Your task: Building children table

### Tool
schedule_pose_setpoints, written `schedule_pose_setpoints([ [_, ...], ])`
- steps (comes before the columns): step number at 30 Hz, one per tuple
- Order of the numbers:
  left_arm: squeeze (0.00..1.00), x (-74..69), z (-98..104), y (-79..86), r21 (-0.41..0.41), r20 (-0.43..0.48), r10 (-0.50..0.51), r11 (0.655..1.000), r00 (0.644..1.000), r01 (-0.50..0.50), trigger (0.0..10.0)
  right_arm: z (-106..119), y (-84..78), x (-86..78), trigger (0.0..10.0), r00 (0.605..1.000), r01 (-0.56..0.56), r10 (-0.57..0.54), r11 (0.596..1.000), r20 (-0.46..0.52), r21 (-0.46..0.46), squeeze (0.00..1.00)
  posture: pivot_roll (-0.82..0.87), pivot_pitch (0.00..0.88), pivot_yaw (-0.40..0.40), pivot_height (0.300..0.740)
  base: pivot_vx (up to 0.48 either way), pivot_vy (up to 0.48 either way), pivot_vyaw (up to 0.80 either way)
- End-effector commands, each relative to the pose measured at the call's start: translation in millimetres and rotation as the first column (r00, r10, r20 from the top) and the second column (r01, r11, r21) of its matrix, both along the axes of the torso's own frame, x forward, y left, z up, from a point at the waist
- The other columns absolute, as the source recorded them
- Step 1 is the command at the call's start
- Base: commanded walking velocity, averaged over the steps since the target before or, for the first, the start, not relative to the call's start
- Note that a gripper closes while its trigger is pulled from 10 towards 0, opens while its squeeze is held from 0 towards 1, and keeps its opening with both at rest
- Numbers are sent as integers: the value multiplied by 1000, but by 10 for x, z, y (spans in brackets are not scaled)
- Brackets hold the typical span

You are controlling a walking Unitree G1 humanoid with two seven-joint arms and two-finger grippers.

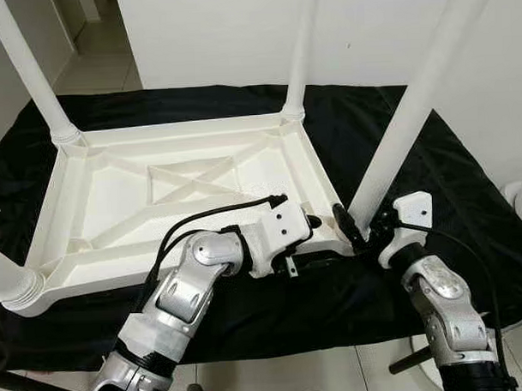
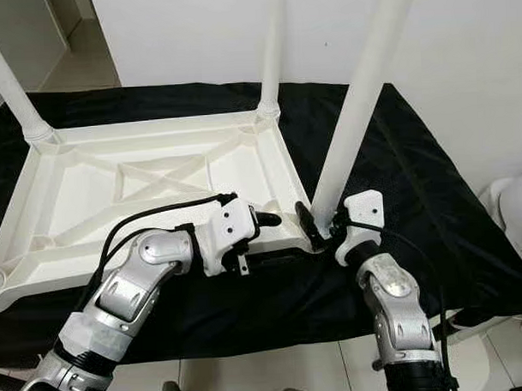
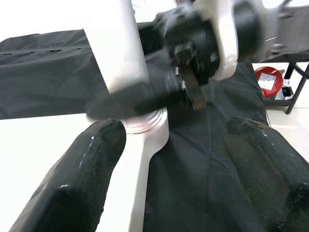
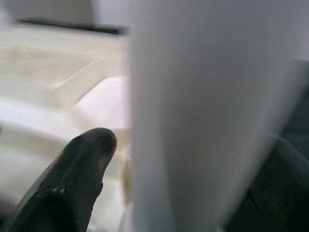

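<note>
A white plastic children's table top [image 1: 156, 130] lies upside down on a black cloth. White legs stand in its far left corner [image 1: 29, 71], its far right corner [image 1: 300, 48] and its near left corner [image 1: 20, 285]. A fourth white leg [image 1: 412, 104] leans over the near right corner. My right gripper [image 1: 352, 231] is open around that leg's lower end, with a finger [image 4: 82, 164] on either side of the leg [image 4: 203, 116]. My left gripper [image 1: 318, 223] is open next to the same corner, its fingers [image 3: 82, 179] spread wide around the table's rim by the socket [image 3: 145, 125].
The black cloth [image 1: 433, 198] covers a work table that stands above the pale floor tiles [image 1: 276, 375]. A white wall [image 1: 367, 29] stands behind. A white rounded object [image 2: 519, 212] is at the right, and a red item [image 3: 268, 79] sits by a black stand.
</note>
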State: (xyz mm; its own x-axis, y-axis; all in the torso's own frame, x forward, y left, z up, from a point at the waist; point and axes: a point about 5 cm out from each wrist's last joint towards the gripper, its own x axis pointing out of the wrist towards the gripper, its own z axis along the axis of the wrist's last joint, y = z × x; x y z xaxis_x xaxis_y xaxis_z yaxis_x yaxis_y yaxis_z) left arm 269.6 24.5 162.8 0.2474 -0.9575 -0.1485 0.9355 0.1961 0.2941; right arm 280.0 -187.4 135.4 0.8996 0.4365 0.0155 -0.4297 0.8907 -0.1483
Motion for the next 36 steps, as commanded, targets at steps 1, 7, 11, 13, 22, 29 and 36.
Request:
schedule_pose_setpoints([
  [1,0,43,-1,14,-8,11,50,999,999,-50,10000,-45,21,33,10000,998,-61,61,998,-25,-17,0,-32,0,0,740,0,0,0],
  [7,0,38,5,22,-9,13,51,999,999,-51,10000,-101,102,146,8431,989,-144,141,988,-53,-48,0,-16,0,-3,740,0,0,0],
  [11,0,40,7,21,-10,14,54,999,998,-54,10000,-141,123,160,980,984,-167,163,984,-67,-56,0,-12,0,-8,740,0,0,0],
  [13,0,41,7,22,-11,16,55,998,998,-55,10000,-167,131,159,0,981,-179,174,982,-79,-54,0,-11,0,-9,740,0,0,0],
  [22,0,32,4,39,-13,13,62,998,998,-62,10000,-229,74,98,0,982,-167,164,986,-92,-22,0,-9,0,-6,740,0,0,0],
  [29,0,27,7,42,-11,11,59,998,998,-59,10000,-212,58,80,10000,993,-94,96,995,-74,29,0,-12,0,-1,740,0,0,0],
  [36,0,17,-4,39,-8,5,54,999,999,-54,10000,-204,57,83,10000,985,145,-144,989,-89,5,0,-27,0,3,740,0,0,0],
])
